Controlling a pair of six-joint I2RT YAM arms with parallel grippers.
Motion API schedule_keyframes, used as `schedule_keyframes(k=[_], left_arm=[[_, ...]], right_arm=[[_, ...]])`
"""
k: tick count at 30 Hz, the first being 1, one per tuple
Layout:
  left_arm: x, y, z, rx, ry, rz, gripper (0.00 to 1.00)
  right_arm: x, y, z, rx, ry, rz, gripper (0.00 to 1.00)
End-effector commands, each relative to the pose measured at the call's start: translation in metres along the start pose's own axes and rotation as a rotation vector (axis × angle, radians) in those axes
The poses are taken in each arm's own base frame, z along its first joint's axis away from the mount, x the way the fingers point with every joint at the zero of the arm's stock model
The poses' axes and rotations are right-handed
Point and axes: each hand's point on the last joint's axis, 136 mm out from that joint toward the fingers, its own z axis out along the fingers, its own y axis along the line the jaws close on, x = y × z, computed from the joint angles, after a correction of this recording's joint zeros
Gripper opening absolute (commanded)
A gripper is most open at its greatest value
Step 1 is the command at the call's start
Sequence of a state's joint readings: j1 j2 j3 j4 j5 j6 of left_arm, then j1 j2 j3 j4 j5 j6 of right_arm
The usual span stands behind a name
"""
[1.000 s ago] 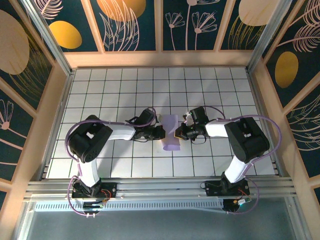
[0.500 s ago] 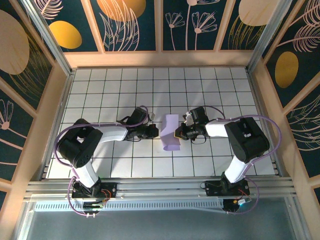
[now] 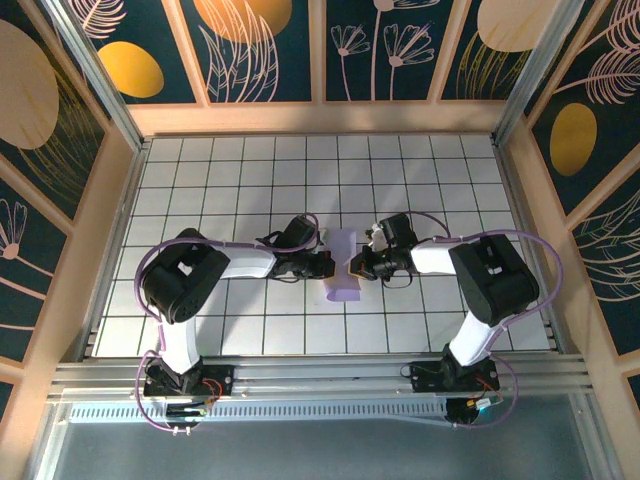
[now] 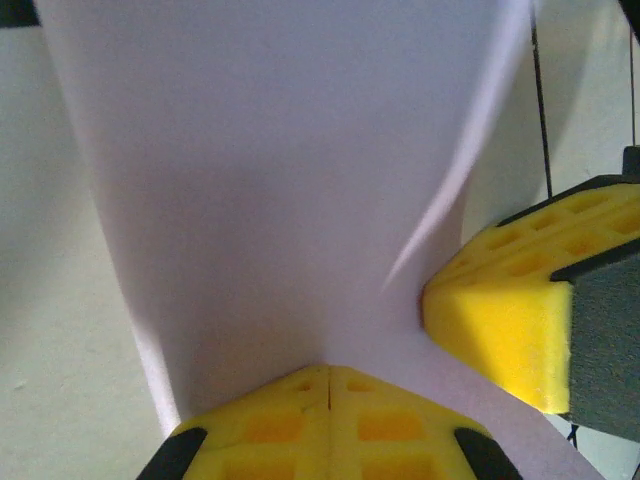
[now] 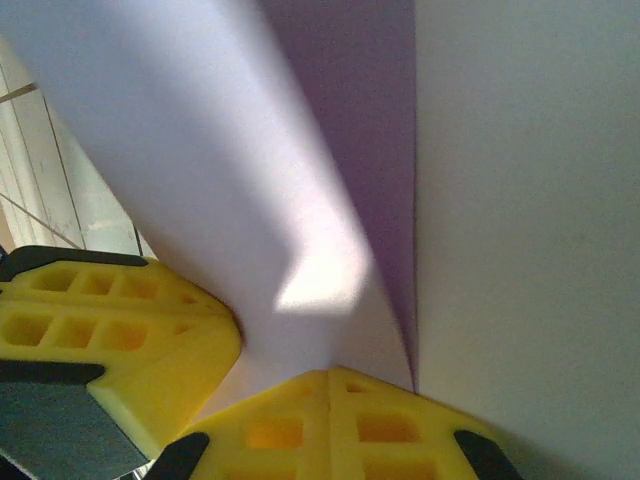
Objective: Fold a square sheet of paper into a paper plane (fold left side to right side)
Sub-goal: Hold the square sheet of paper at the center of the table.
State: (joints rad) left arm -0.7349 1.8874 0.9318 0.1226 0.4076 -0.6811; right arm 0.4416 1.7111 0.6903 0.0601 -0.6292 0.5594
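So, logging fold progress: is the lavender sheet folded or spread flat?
Folded over: the square sheet of paper is a narrow strip from above, and the right wrist view shows one layer arching over another.

The square sheet of paper (image 4: pixel 270 180) in the middle of the frame is thin, smooth and matt. My yellow pads (image 4: pixel 270 430) at the bottom edge look like dull, spongy foam with little square dents. From above, the table (image 3: pixel 240 180) is smooth white tiles, the rim (image 3: pixel 320 118) at the top is bare wood, and the rail (image 3: pixel 320 375) at the bottom is ridged metal.
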Motion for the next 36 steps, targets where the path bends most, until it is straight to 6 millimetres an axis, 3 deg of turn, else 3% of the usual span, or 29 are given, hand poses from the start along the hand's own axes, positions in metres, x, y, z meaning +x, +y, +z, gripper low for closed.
schedule_keyframes(k=[1, 6, 20, 29, 36], left_arm=[[0.001, 0.008, 0.004, -0.034, 0.008, 0.002, 0.02], [0.011, 0.018, 0.005, -0.060, 0.029, -0.013, 0.03], [0.019, 0.025, 0.007, -0.071, 0.047, -0.025, 0.03], [0.020, 0.022, 0.008, -0.057, 0.051, -0.021, 0.03], [0.023, 0.024, 0.010, -0.057, 0.062, -0.020, 0.03]], right_arm=[[0.026, -0.052, 0.005, 0.197, 0.047, 0.088, 0.00], [0.020, -0.038, 0.004, 0.149, 0.035, 0.067, 0.00], [-0.017, 0.050, -0.021, -0.139, -0.079, -0.028, 0.00], [-0.034, 0.059, 0.009, -0.139, -0.059, -0.043, 0.00], [-0.043, 0.045, 0.031, -0.087, -0.039, -0.034, 0.00]])
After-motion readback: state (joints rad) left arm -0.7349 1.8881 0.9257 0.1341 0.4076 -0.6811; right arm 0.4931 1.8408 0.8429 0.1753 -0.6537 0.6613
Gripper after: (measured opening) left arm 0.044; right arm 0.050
